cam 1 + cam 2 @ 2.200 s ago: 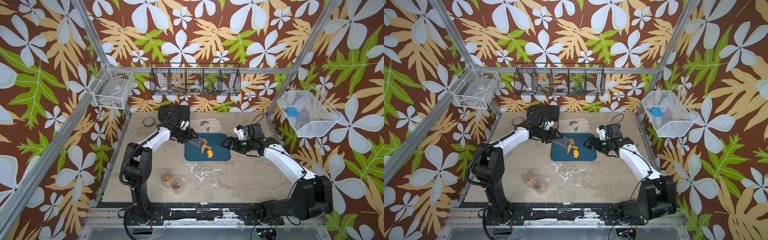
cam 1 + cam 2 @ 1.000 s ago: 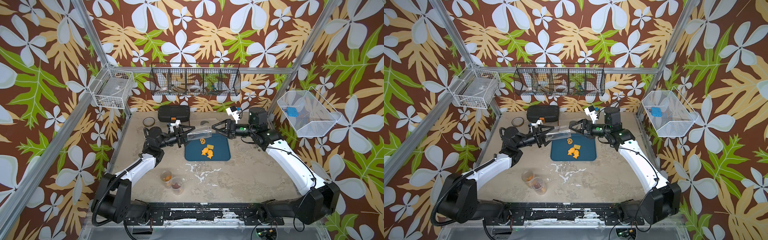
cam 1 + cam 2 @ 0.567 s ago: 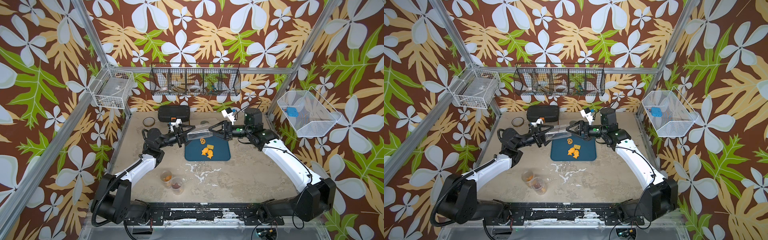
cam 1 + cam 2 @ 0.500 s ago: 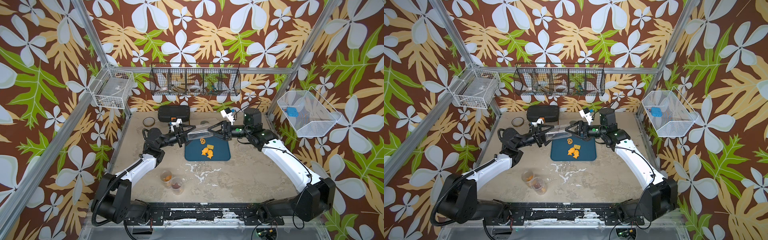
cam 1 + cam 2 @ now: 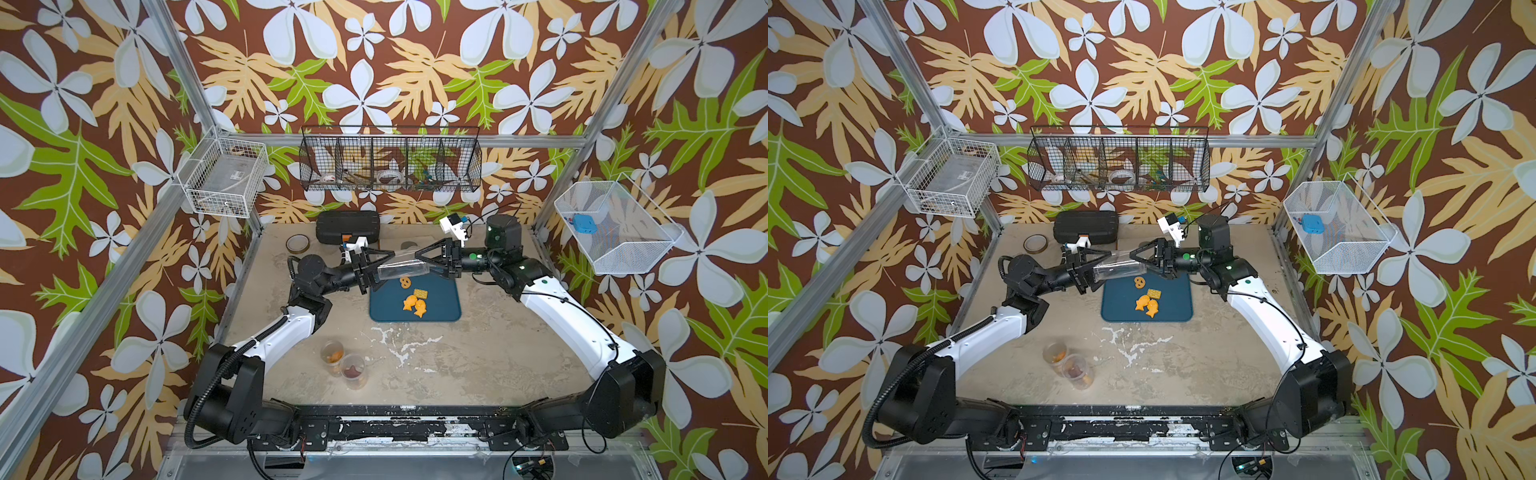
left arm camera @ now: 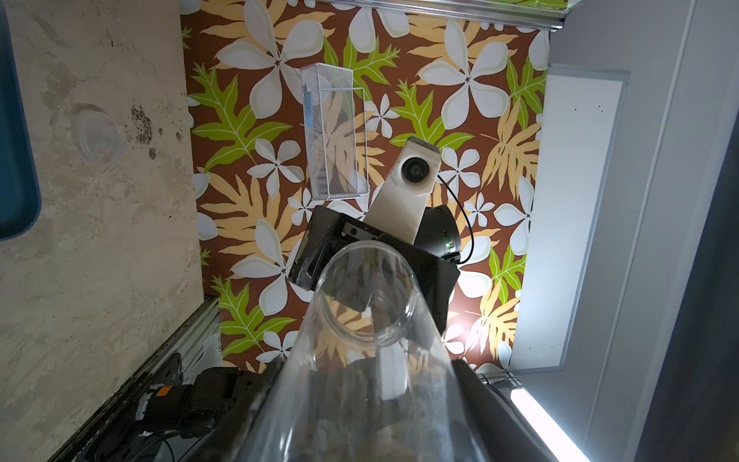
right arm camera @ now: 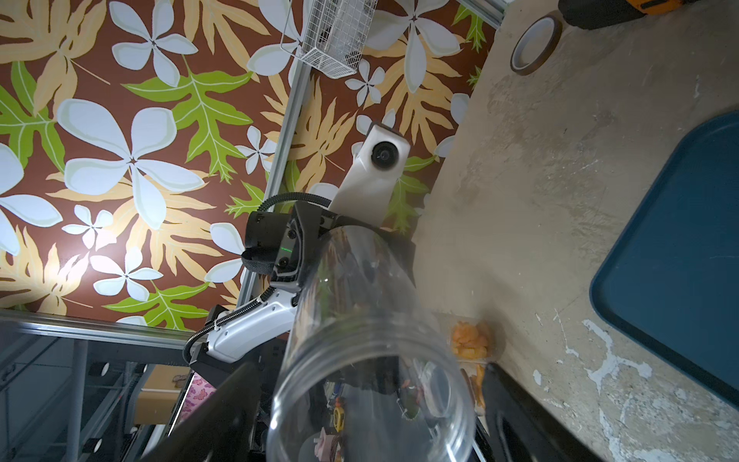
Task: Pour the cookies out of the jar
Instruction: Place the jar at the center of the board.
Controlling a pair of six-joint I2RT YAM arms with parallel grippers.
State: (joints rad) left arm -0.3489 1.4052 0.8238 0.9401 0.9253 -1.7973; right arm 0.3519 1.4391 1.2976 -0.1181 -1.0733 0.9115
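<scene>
The clear jar (image 5: 401,270) (image 5: 1119,266) hangs level above the back edge of the blue tray (image 5: 440,307) (image 5: 1175,309). It looks empty. My left gripper (image 5: 384,270) (image 6: 368,380) is shut on the jar's base end (image 6: 376,360). My right gripper (image 5: 422,266) (image 7: 368,400) straddles the open mouth (image 7: 372,340). Its fingers (image 7: 508,400) stand on either side, with a thin gap showing. Several orange cookies (image 5: 413,301) (image 5: 1147,302) lie on the tray: fish, a pretzel and a square cracker.
Two small clear cups (image 5: 332,355) (image 5: 353,370) holding biscuits stand near the table's front left. At the back are a black case (image 5: 348,226) and a tape roll (image 5: 297,243). A clear lid (image 6: 98,136) lies on the table. Wire baskets hang on the walls.
My left arm has swung the jar up from its tilt over the tray to level. My right gripper has slid in over the jar's mouth, and its jaws have narrowed.
</scene>
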